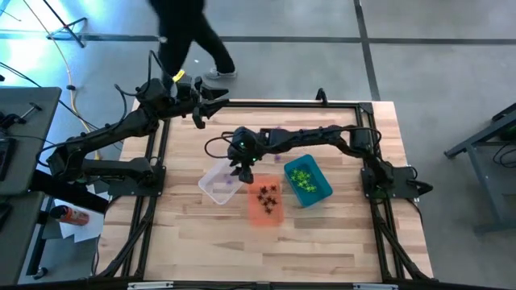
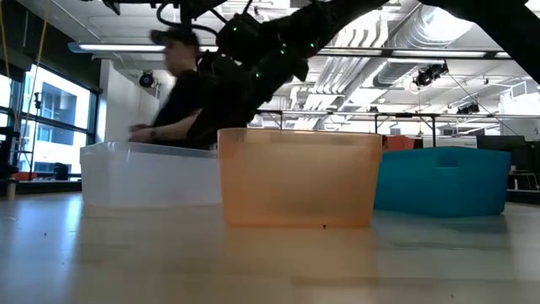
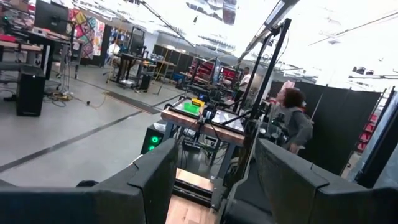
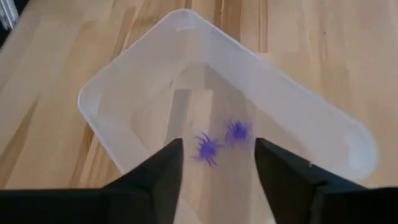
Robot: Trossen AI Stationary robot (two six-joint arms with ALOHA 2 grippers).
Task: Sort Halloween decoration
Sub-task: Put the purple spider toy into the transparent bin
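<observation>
With the right claw (image 4: 217,163) hanging wide and empty over the clear bin (image 4: 124,81), best lift straight up so the fingers miss the rim. Two purple spiders (image 4: 208,148) lie on the bin floor right under it, apart from the fingers. Black ones sit in the orange bin (image 1: 264,211), green in the teal bin (image 1: 319,192). Left claw (image 3: 211,180) waits wide, empty, far-left off the table (image 1: 339,242).

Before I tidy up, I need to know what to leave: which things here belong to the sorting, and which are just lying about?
Job:
purple spiders
black spiders
green spiders
clear bin
orange bin
teal bin

Lying about:
orange bottle
papers
</observation>
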